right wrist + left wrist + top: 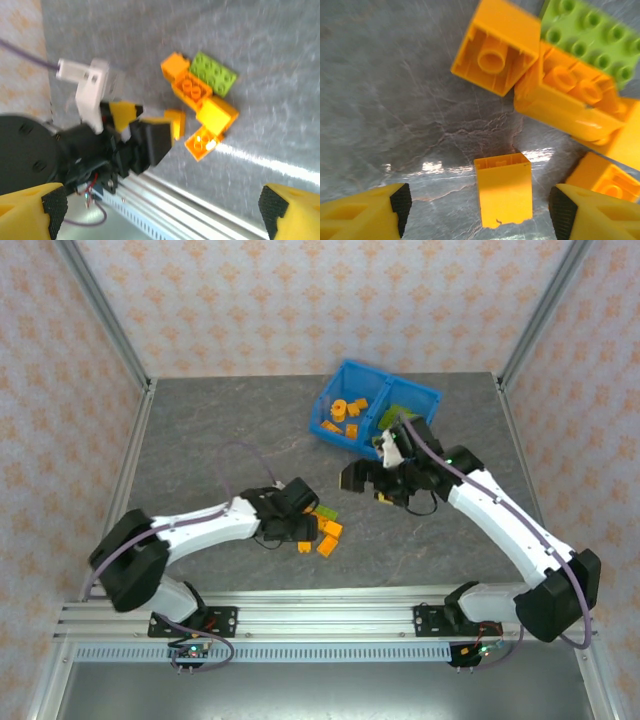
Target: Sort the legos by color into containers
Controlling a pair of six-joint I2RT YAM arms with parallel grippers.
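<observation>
Left gripper (481, 212) is spread wide around a small orange brick (502, 192) on the table (385, 90), and the pads (400, 202) aren't touching it. Other orange bricks (495, 47) and a lime green plate (590, 35) sit just beyond. Right gripper (162, 207) hangs open and empty nearby. The blue bin (345, 373) at the back has orange pieces (345, 418) in its left compartment and green pieces (388, 417) in the right.
</observation>
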